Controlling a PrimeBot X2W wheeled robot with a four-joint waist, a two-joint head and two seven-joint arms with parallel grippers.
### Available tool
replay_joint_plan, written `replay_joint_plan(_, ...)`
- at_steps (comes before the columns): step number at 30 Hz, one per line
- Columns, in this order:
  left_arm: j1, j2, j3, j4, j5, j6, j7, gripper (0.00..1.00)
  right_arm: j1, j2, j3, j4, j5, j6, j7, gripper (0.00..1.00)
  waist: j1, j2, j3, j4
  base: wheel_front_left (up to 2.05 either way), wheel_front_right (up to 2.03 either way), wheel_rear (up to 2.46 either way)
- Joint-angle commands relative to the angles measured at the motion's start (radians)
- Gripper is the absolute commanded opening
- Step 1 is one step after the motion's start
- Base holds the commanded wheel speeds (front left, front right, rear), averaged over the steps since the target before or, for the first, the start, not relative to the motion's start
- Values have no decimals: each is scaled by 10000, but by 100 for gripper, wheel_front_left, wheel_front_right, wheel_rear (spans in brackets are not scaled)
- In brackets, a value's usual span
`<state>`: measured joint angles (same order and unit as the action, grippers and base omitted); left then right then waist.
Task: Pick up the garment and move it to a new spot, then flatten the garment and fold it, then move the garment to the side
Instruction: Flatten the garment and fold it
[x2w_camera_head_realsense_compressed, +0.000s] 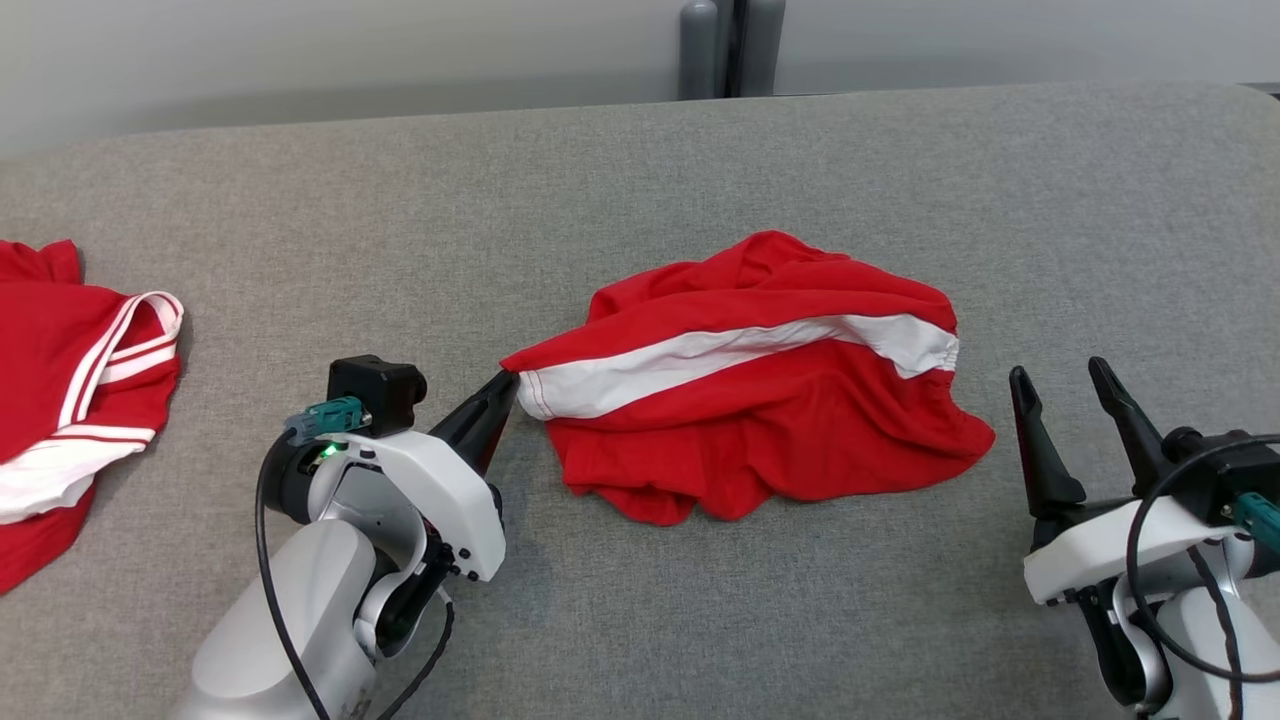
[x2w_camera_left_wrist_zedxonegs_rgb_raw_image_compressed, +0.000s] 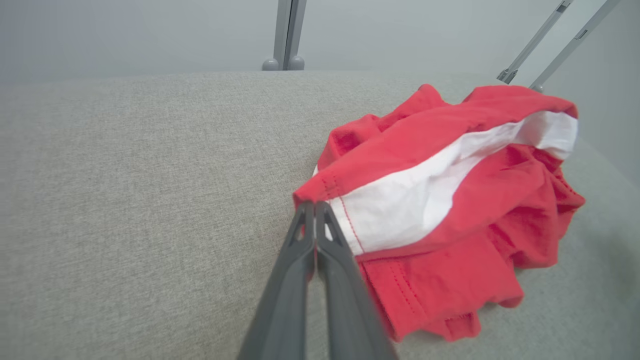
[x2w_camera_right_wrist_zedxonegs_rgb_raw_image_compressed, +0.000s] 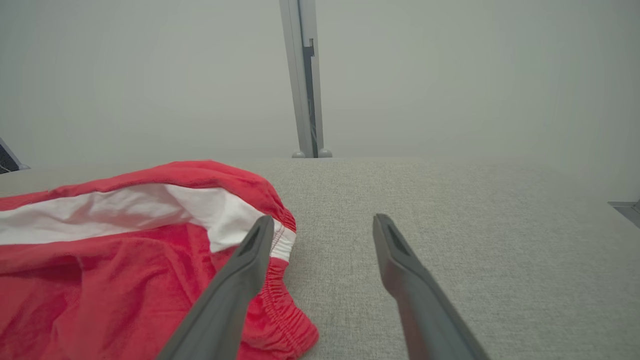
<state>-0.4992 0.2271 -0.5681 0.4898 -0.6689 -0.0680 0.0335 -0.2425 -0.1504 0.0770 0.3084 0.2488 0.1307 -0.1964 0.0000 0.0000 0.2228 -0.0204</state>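
Barely started tbh: the garment (x2w_camera_head_realsense_compressed: 760, 420) sits crumpled mid tabletop (x2w_camera_head_realsense_compressed: 700, 160), left end effector (x2w_camera_head_realsense_compressed: 505, 385) clenched on its left corner (the white band end), right end effector (x2w_camera_head_realsense_compressed: 1057, 375) spread wide, empty, just right of it. Moving, flattening and folding all remain.

A second red garment (x2w_camera_head_realsense_compressed: 60, 380) was cut off by head view's left edge; full shape couldn't be told. On the garment (x2w_camera_head_realsense_compressed: 750, 400), bunched up, lower layers & underside were hidden by its own folds; in right wrist view it was cropped at left & bottom. Hem corner pinched by the left gripper (x2w_camera_head_realsense_compressed: 506, 385) was covered by the closed tips. The grey posts (x2w_camera_head_realsense_compressed: 730, 45) were cut at top.
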Motion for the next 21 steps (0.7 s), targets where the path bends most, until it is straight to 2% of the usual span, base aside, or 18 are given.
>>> replay_joint_plan(1, 27, 50, -36, -101, 50, 67, -14, 0, -251, -182, 203, 264, 179, 2, 65, 100, 0, 0, 57, 86, 0, 0, 0)
replay_joint_plan(20, -281, -37, -358, -143, 221, 50, -151, 0, -2523, -1100, 3083, 2945, 2712, 2, 78, 100, 0, 0, 791, 681, 0, 0, 0)
replay_joint_plan(21, -290, -32, -359, -131, 219, 49, -150, 0, -2602, -1115, 3239, 3005, 2884, 2, 48, 83, 0, 0, 809, 694, 0, 0, 0)
